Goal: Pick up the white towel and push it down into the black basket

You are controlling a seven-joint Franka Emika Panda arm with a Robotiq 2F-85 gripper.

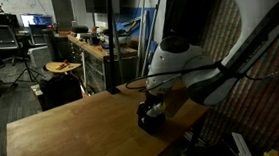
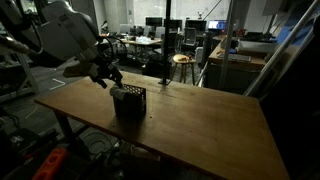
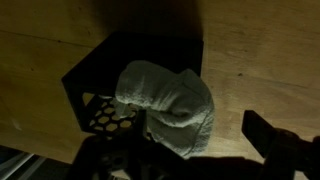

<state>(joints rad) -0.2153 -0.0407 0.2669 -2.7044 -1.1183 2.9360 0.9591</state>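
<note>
The towel (image 3: 170, 108) is soft, wrinkly cloth. The basket (image 3: 92, 88) looks like dull black plastic with holes. The worktop (image 3: 262, 50) is smooth wood.

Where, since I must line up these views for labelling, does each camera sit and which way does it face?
Exterior view: beside the wooden table, facing workbenches; white arm at picture right.
Exterior view: off another table edge, facing desks and a stool; arm at picture left, tool near the black basket.
Wrist view: looks down on the white towel in the basket; open tool fingers at the bottom.
Shared: both exterior views show table and arm.
</note>
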